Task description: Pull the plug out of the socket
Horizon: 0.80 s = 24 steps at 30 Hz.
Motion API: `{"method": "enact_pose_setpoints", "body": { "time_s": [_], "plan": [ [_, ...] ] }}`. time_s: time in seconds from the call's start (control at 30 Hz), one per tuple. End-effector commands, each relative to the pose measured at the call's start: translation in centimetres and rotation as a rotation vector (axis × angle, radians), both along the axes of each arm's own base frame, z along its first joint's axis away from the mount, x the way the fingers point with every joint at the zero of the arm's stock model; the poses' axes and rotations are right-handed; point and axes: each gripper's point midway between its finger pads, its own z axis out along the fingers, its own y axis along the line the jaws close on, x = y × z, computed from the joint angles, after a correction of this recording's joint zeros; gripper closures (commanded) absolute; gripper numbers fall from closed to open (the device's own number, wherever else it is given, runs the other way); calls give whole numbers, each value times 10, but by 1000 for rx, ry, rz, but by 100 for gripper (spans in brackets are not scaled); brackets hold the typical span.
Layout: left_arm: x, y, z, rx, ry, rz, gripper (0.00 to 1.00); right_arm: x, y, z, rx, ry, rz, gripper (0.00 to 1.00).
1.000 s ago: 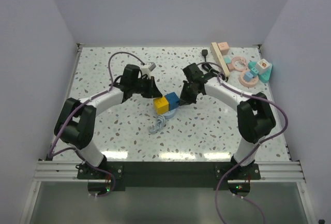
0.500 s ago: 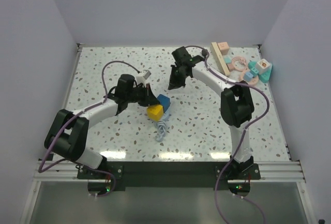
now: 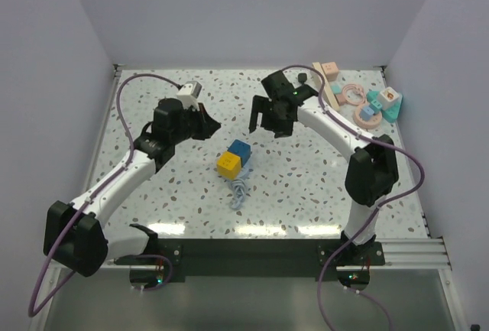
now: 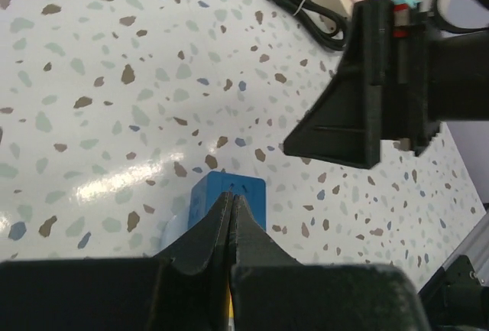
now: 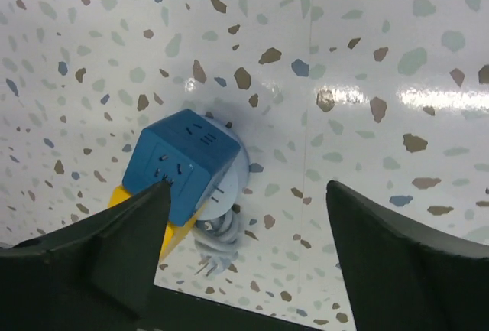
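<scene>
At the far right of the tabletop (image 3: 306, 186): plug (image 3: 306, 79) just beside the cream power strip (image 3: 324, 86), black cord (image 4: 302, 10) bundled alongside. Nearer centre, right end effector (image 3: 269, 124) spread wide, empty, near blue outlet cube (image 3: 240, 150) and yellow cube (image 3: 228, 163). Left end effector (image 3: 212, 125) pinched closed, empty.

Mid-table (image 3: 153, 109), the rear cube (image 3: 240, 150) touches the front cube (image 3: 228, 164) — a coiled cable (image 3: 239, 191) lies just before them; the socket (image 3: 324, 86) lies at the far right, the plug (image 3: 306, 79) just left of its far end; toy blocks (image 3: 378, 105) cluster to its right; the left gripper (image 3: 215, 125) and the right gripper (image 3: 269, 126) hang behind the cubes.
</scene>
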Motion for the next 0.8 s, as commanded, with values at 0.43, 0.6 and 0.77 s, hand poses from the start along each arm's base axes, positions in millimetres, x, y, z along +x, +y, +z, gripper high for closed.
{"method": "enact_pose_setpoints", "body": {
  "time_s": [0.43,0.6,0.77],
  "plan": [
    [-20,71,-28,103,105,312,99,-22,49,0,-150,66,-219,1],
    [-37,85,-30,115,107,348,98,-22,56,-10,-165,91,-252,1],
    [-49,92,-33,108,108,366,97,-24,74,-22,-108,108,-265,1]
  ]
}}
